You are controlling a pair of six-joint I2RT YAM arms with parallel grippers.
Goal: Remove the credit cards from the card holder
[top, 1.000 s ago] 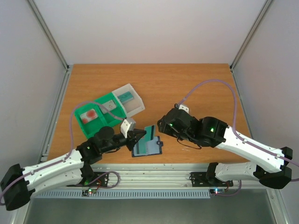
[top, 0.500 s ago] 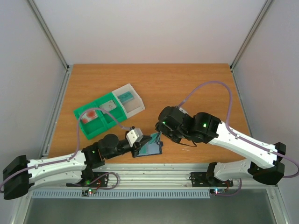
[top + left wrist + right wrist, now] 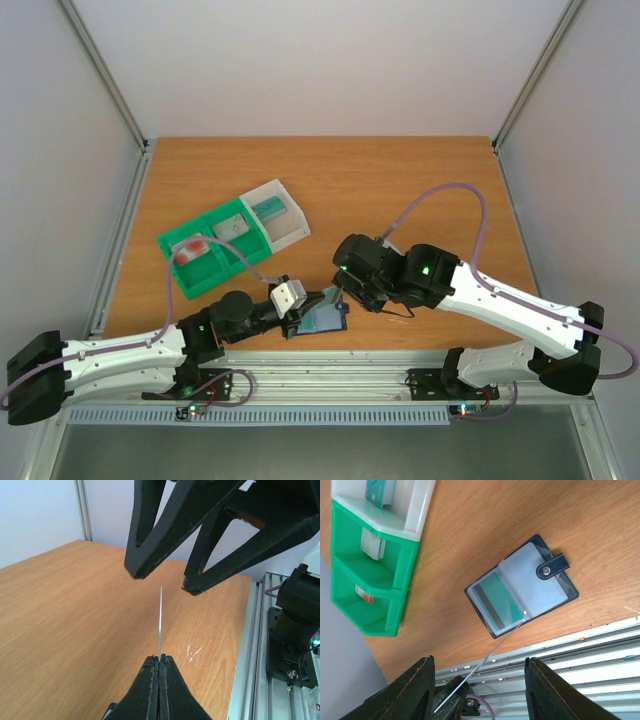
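Turned a little from a second ago, the left gripper is clamped on a thin plastic credit card, seen edge-on, at the near edge of the open dark navy folding card holder lying on the wooden table. The right gripper, nearer now, hovers over the card's top with jaws apart.

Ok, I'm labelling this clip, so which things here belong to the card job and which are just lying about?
Job: card holder, open; teal card in it; thin card pinched by the left hand; right hand, open by that card.
Lying about: green-and-white tray; small items in it.
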